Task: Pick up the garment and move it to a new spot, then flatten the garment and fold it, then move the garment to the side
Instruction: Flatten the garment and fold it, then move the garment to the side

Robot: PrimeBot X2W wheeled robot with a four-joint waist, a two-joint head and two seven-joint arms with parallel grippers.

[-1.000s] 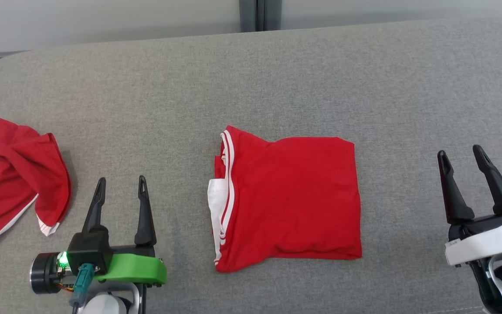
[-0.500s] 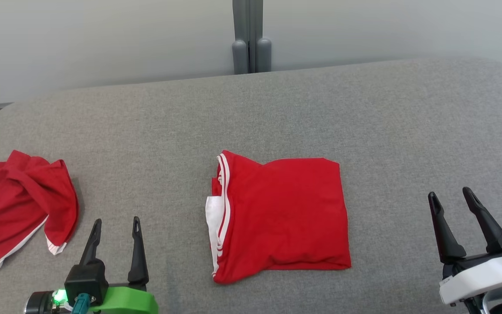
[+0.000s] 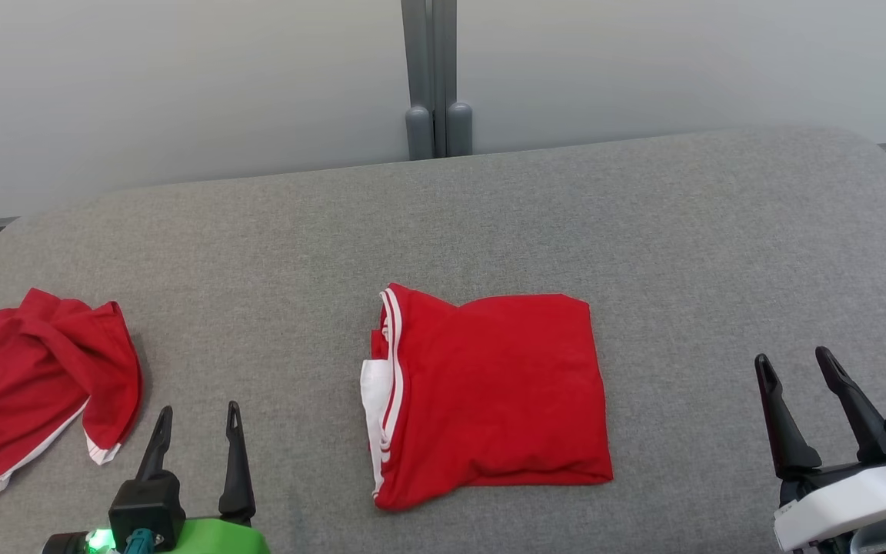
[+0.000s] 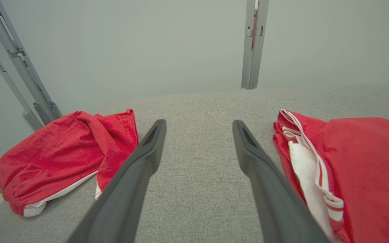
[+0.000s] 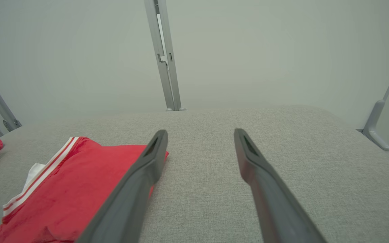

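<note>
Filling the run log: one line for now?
folded garment: centre, flat | crumpled garment: far left | left gripper: open, empty | right gripper: open, empty

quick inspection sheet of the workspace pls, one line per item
surface: grey padded surface, bare apart from two garments
job's things: folded red garment with white stripes, lying flat mid-surface
clutter: crumpled red garment at the left edge
grippers: left gripper and right gripper both open, empty, apart from the fabric
cables: teal connector at the left gripper's base; nothing seen loose
surroundings: pale wall, grey post behind
</note>
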